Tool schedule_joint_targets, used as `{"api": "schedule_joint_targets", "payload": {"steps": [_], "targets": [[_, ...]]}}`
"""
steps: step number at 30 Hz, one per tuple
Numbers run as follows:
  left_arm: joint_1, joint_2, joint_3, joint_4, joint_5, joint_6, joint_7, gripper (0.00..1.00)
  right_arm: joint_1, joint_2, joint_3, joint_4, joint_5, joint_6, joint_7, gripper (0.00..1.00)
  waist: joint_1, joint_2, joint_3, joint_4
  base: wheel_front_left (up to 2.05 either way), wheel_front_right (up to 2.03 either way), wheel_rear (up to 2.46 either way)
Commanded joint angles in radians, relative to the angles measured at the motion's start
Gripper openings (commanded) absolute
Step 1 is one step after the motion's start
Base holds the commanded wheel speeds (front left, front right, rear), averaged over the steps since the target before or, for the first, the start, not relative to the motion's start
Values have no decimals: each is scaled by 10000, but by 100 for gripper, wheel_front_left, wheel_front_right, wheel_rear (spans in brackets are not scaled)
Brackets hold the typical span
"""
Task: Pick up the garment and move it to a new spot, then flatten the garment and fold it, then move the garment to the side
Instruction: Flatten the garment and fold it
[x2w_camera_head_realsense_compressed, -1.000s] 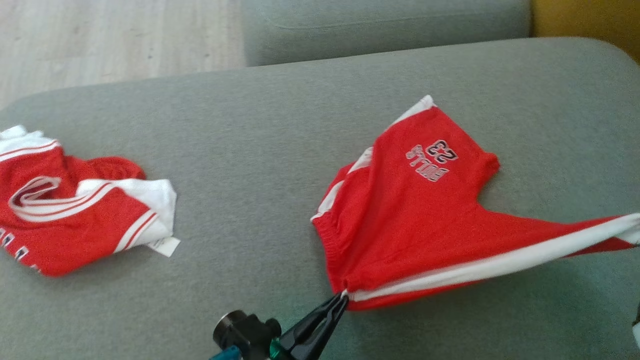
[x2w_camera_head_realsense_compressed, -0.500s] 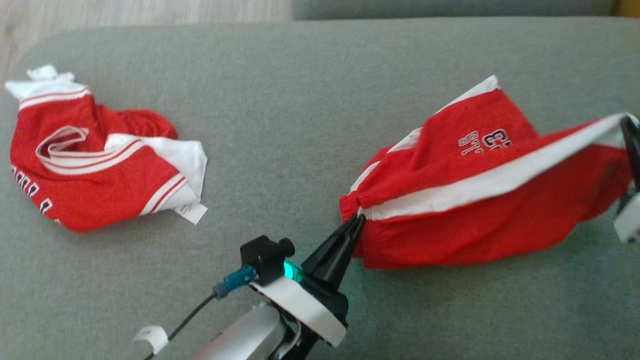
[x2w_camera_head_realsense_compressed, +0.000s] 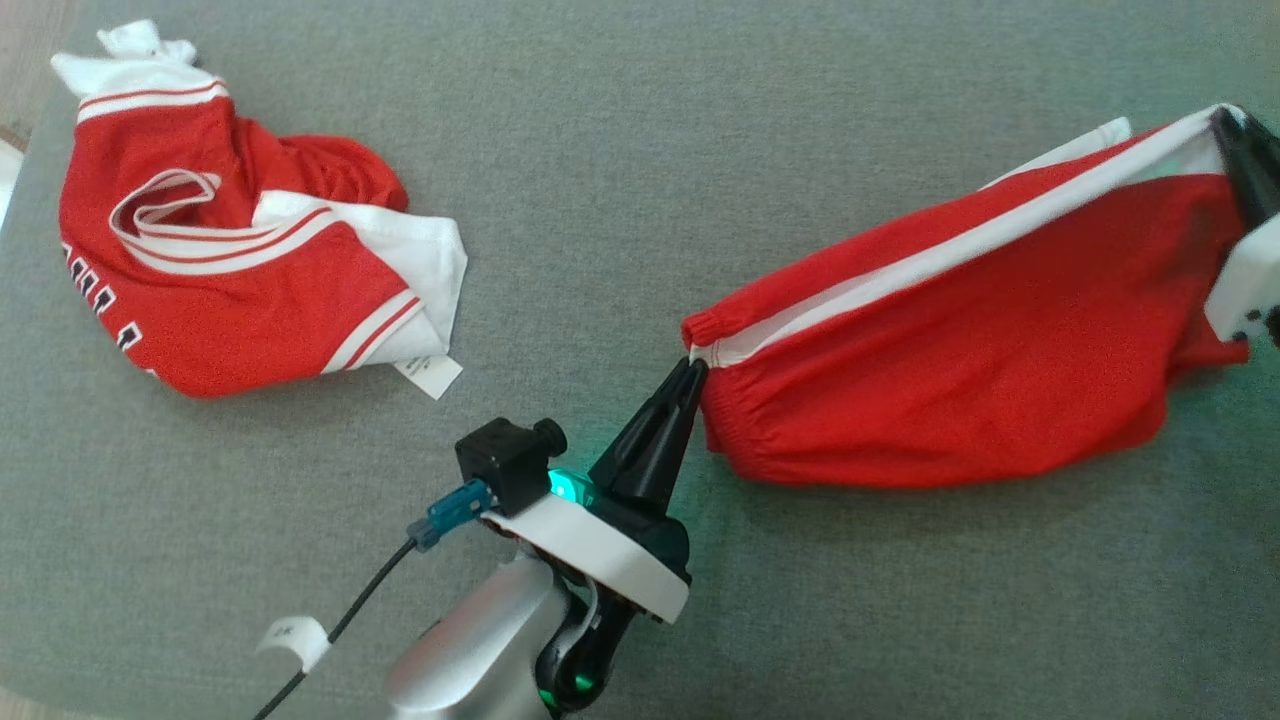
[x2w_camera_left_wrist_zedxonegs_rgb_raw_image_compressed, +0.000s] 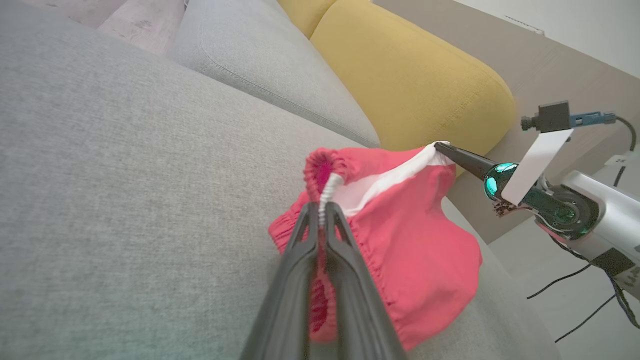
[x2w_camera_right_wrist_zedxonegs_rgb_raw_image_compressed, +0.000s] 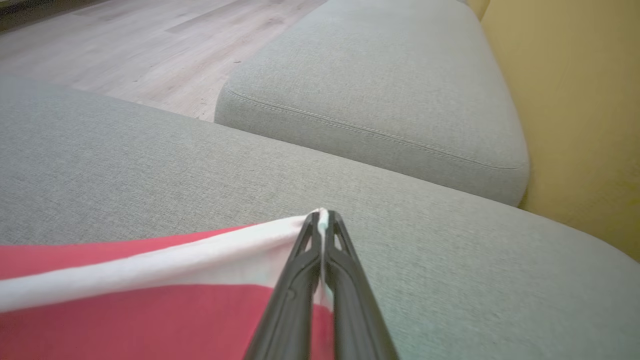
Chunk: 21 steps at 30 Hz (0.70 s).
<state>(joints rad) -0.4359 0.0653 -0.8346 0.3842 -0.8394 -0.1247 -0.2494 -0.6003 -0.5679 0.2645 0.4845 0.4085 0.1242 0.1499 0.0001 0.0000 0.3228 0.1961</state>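
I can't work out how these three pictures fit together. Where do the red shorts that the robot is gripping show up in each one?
Head view: the red shorts span the right half, stretched between the left gripper and the right gripper.
Left wrist view: red shorts at centre, waistband pinched by that arm's own fingers.
Right wrist view: red shorts in the lower left corner.
Shared landmark: the white stripe running from one gripper to the other.

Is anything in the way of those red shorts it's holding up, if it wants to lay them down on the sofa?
Nothing visible is. The left gripper and right gripper both pinch the red shorts over bare grey cushion; the crumpled red jersey lies apart, to the robot's left.
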Motion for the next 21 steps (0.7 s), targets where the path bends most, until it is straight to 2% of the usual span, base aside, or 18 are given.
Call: {"api": "schedule_joint_targets", "payload": {"steps": [1, 5, 6, 7, 8, 9, 10, 15, 17, 21], "targets": [[-198, -25, 345, -299, 139, -58, -122, 0, -221, -280, 141, -177, 94, 65, -129, 0, -1, 0, 91, 86, 0, 0, 0], [-199, -93, 394, -292, 217, -59, -122, 0, -856, -257, 784, 535, 235, 65, -502, 0, -1, 0, 221, 179, 0, 0, 0], [-215, -105, 384, -285, 231, -59, -122, 8, -991, -246, 948, 702, 285, 65, -613, 0, -1, 0, 249, 191, 0, 0, 0], [-229, -116, 369, -277, 233, -59, -123, 21, -1107, -215, 1105, 862, 341, 65, -707, 0, -1, 0, 266, 196, 0, 0, 0], [-233, -125, 316, -259, 187, -59, -123, 36, -1204, -174, 1251, 1010, 390, 65, -784, 11, -1, 0, 271, 191, 0, 0, 0], [-244, -131, 285, -238, 167, -59, -123, 66, -1288, -151, 1368, 1160, 434, 65, -870, 43, -1, 0, 269, 188, 0, 0, 0], [-257, -136, 293, -201, 172, -59, -123, 100, -1369, -142, 1449, 1315, 459, 65, -985, 100, -1, 0, 266, 184, 0, 0, 0], [-190, -146, 646, -219, 619, -32, -123, 100, -1169, -66, 1592, 1899, 910, 65, -1612, 100, -1, 0, -27, 186, 0, 0, 0], [2, -147, 1151, -453, 1284, 259, -123, 100, -838, -114, 1660, 2003, 1137, 65, -1716, 100, -1, 0, -228, 150, 0, 0, 0], [787, -149, 2357, -1426, 2750, 1122, -123, 100, -239, -150, 1621, 2429, 1647, 65, -1705, 100, -1, 0, -522, 138, 0, 0, 0]]}}
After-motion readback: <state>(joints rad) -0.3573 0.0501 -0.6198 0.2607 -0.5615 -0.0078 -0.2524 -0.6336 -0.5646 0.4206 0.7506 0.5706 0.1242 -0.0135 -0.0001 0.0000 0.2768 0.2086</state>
